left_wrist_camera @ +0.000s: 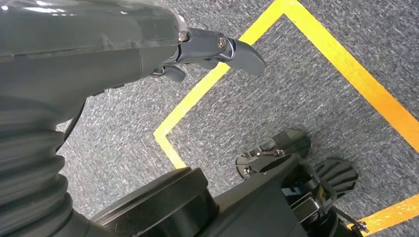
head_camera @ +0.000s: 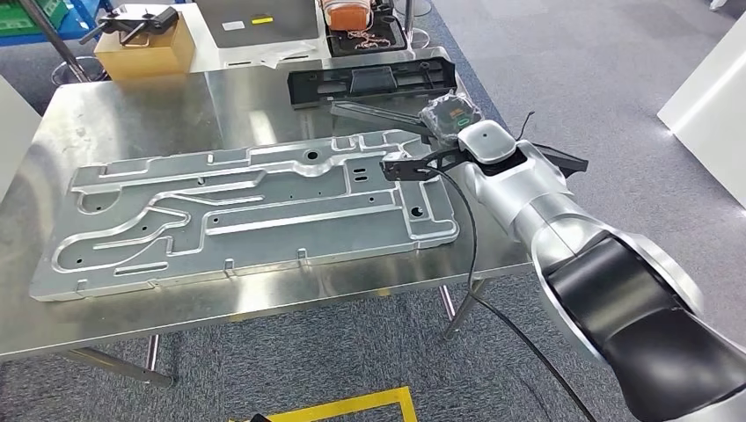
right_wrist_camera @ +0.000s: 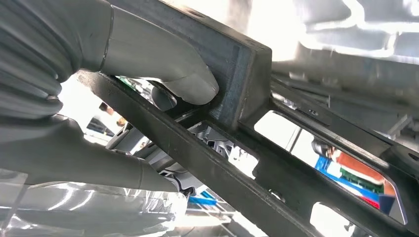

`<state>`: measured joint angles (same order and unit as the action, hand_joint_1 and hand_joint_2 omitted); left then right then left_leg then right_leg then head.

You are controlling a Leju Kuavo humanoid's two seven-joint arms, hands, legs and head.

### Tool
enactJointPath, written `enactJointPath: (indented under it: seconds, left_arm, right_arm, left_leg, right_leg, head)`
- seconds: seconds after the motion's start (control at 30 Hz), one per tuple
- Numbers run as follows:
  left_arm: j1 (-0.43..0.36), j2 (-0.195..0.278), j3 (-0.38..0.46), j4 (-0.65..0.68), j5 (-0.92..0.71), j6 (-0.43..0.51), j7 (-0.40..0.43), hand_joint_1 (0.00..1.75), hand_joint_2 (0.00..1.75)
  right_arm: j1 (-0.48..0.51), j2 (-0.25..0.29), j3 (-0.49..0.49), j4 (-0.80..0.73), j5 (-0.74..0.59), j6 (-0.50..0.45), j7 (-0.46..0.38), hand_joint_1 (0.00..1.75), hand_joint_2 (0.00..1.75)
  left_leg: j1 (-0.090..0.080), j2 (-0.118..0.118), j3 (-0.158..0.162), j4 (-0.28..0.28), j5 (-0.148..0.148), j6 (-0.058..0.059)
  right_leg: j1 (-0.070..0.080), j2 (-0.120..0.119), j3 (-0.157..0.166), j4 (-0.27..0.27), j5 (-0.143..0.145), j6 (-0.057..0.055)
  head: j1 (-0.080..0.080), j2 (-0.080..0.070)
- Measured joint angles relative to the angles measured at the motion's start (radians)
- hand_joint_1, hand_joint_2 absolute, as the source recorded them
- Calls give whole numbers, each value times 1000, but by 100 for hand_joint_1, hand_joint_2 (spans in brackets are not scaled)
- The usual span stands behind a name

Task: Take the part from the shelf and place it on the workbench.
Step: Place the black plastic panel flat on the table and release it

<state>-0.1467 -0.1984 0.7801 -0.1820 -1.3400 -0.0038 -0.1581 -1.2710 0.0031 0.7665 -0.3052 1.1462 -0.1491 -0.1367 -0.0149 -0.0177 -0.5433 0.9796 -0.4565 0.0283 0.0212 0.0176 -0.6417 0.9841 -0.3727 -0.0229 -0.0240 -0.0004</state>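
Note:
My right hand (head_camera: 447,119), wrapped in clear film, grips a black frame-shaped part (head_camera: 374,112) just above the right end of the steel workbench (head_camera: 132,105). One arm of the part reaches over the corner of a large aluminium plate (head_camera: 255,211); another sticks out past the table's right edge. In the right wrist view my thumb (right_wrist_camera: 163,74) presses on a bar of the black part (right_wrist_camera: 237,163), and my right hand (right_wrist_camera: 74,98) is wrapped round it. My left hand (left_wrist_camera: 148,44) hangs over the floor and holds nothing, its thumb sticking out.
A long black moulded piece (head_camera: 369,83) lies on the bench just behind the held part. A cardboard box (head_camera: 145,48) with a black tool sits at the back left, and a tray (head_camera: 365,22) of small items stands behind. Yellow tape (left_wrist_camera: 346,69) marks the grey carpet.

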Motion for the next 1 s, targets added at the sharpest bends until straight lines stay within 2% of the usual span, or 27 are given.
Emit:
enactJointPath:
  seconds: [0.5,0.63,0.77,0.9,1.0]
  left_arm:
    - [-5,-1,-4,0,13,7,-8,0,175]
    - [-5,-1,-4,0,15,8,-9,0,175]
    - [-5,-1,-4,0,17,22,-11,0,175]
    - [-6,-1,-4,0,17,19,-6,0,0]
    - [-9,-1,-5,0,14,16,3,0,0]
  right_arm:
    - [41,6,0,0,25,-23,-9,175,175]
    - [46,12,0,0,32,-26,-9,0,0]
    - [51,16,0,0,40,-32,-11,0,0]
    - [60,16,0,0,43,-42,-12,0,0]
    - [65,16,-1,0,43,-50,-12,0,0]
  left_leg:
    - [0,1,0,0,0,0]
    - [0,1,0,0,0,0]
    - [0,1,0,0,0,0]
    - [0,1,0,0,0,0]
    - [0,1,0,0,0,0]
  right_leg:
    - [0,0,0,0,0,0]
    - [0,0,0,0,0,0]
    - [0,0,0,0,0,0]
    - [0,0,0,0,0,0]
    - [0,0,0,0,0,0]
  head:
    - [0,0]
    - [0,0]
    - [0,0]
    - [0,0]
    - [0,0]
